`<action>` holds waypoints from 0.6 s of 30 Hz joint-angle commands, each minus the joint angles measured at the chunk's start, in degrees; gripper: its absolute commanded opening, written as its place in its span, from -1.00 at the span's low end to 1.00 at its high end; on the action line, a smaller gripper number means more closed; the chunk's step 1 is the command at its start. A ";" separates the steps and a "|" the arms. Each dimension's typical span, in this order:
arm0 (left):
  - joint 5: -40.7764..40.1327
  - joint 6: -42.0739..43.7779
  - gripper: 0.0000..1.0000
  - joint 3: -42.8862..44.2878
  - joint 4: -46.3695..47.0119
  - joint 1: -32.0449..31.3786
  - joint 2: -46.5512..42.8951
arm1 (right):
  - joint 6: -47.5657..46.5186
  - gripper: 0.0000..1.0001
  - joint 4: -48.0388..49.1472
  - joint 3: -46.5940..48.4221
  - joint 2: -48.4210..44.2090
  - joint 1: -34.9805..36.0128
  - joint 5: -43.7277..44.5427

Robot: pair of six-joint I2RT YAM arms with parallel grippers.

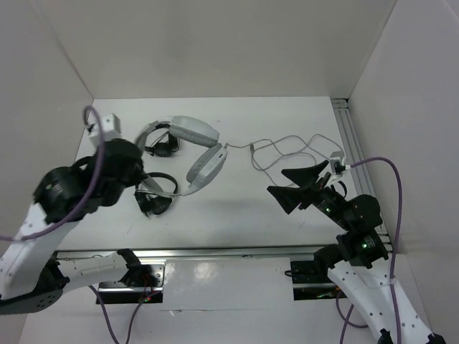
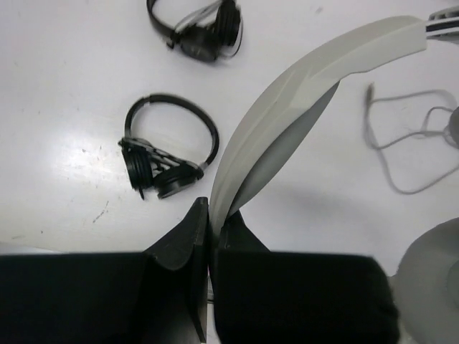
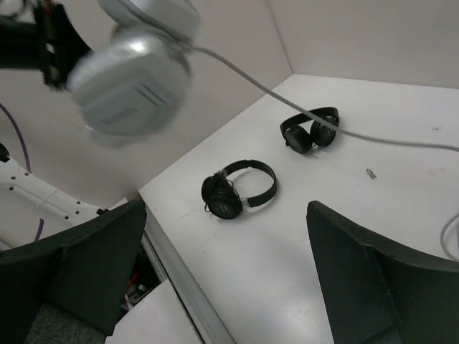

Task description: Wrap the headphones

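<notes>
On the left, the headband (image 2: 301, 100) of the headphones (image 1: 188, 129) is pinched at the middle of its arch between the pressed-together fingers of the left gripper (image 2: 209, 223). The set seems to be held up over the left half of the bench (image 1: 251, 211). The cable (image 1: 287, 149) runs from the ear cup (image 3: 133, 86) to the right, where it lies on the bench in loose loops. Beside these loops the right gripper (image 1: 278, 181) is spread wide, with nothing between its fingers.

For the step in hand, it is judged that the cable should be taken close to the ear cup and held lightly stretched while it is wound around the headband, so that no slack is left. The far black headphones (image 1: 162, 147) and the near black headphones (image 1: 155, 199) lie just beside the raised set. They could be caught by a low-hanging cable.
</notes>
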 commanded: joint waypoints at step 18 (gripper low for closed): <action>11.37 16.78 -1.00 25.93 -5.28 2.58 3.10 | -13.75 1.00 25.30 5.19 34.93 11.25 -18.15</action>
